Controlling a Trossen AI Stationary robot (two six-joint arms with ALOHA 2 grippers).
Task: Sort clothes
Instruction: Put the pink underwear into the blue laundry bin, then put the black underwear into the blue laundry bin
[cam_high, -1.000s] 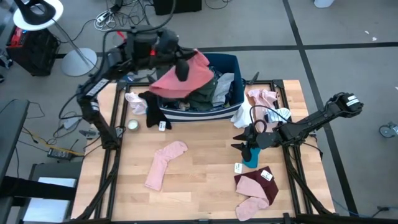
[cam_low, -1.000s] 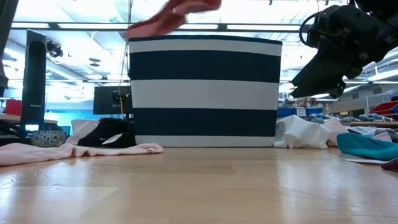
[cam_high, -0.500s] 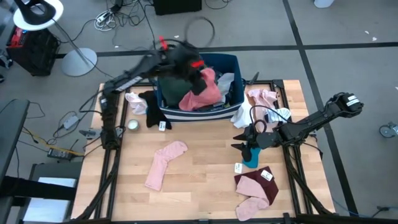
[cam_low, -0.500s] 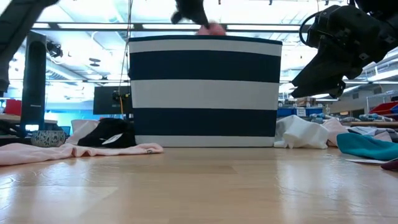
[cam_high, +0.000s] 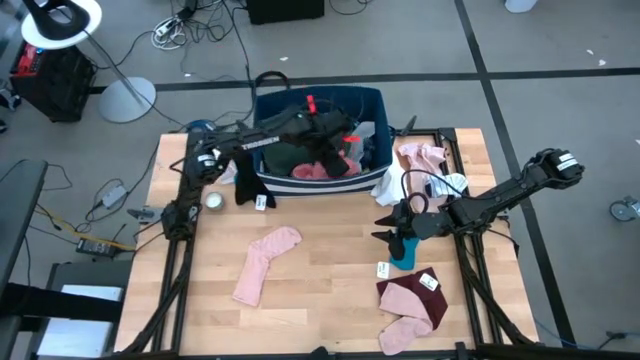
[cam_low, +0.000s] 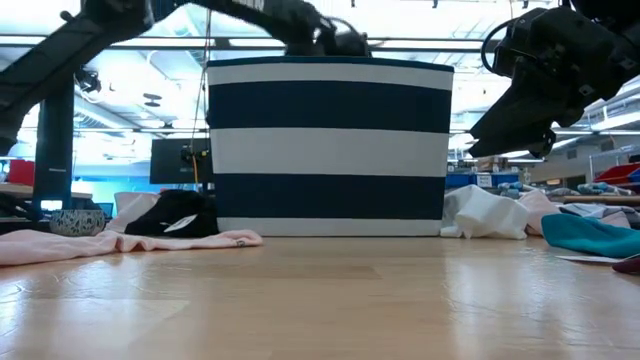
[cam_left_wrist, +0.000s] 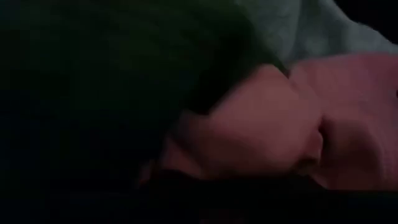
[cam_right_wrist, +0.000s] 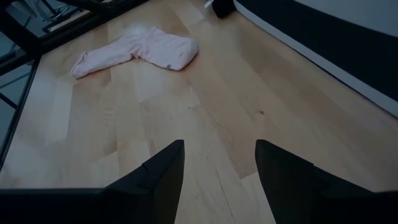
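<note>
Nearest the table's front edge: a maroon piece (cam_high: 410, 296) with a white tag, soft and crumpled, and a limp pale pink sock (cam_high: 265, 264) flat on bare blond wood (cam_high: 320, 270) with open room around. Farther in, right gripper (cam_high: 384, 228) low over a teal scrap (cam_high: 402, 250), fingers spread, nothing between. At the back, striped fabric bin (cam_high: 300, 184), straight-walled; left gripper (cam_high: 334, 160) sunk inside among a pink garment (cam_high: 322, 171) and dark green cloth (cam_left_wrist: 112, 68), grip impossible to tell.

Legible text: TROSSEN on the left arm. White tags on the black garment (cam_high: 259, 201), beside the teal piece (cam_high: 383, 269) and on the maroon item (cam_high: 430, 282) are too small to read.
</note>
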